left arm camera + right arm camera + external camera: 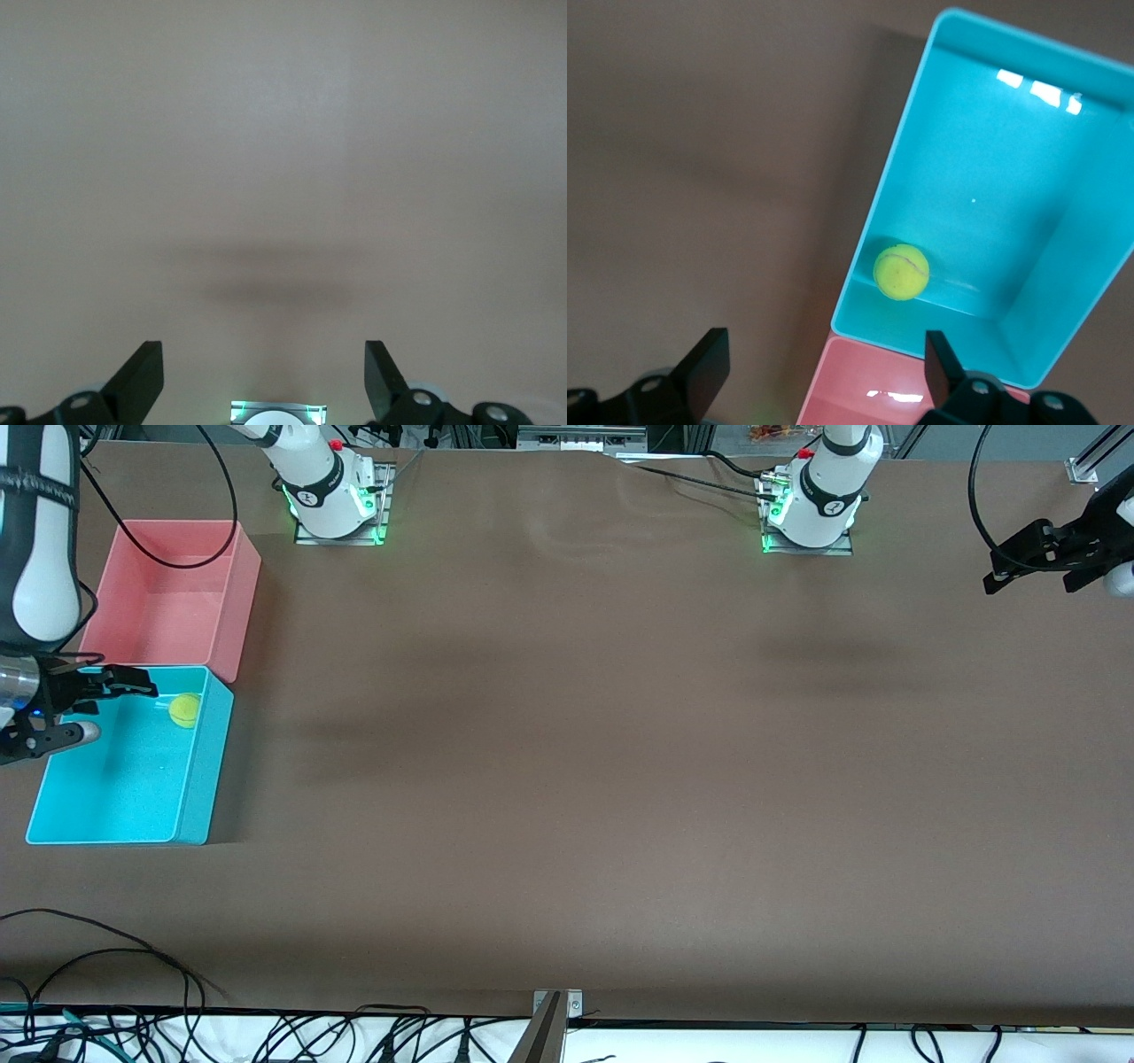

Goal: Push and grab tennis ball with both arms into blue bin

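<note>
resting in the blue bin [133, 815], the tennis ball [185, 710] touches its wall nearest the pink bin [168, 545]. right gripper [84, 708] hangs over the blue bin, fingers spread, holding nothing. left gripper [1032, 567] waits over the table [620, 779], fingers apart, holding nothing.

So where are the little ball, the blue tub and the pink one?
tennis ball [185, 710]: front view, its middle.
blue bin [200, 779]: front view, its outer side wall.
pink tub [245, 593]: front view, its side wall.

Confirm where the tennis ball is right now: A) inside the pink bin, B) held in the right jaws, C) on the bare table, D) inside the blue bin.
D: the tennis ball lies loose on the floor of the blue bin, in the corner next to the pink bin, with the right gripper open above that bin.
</note>
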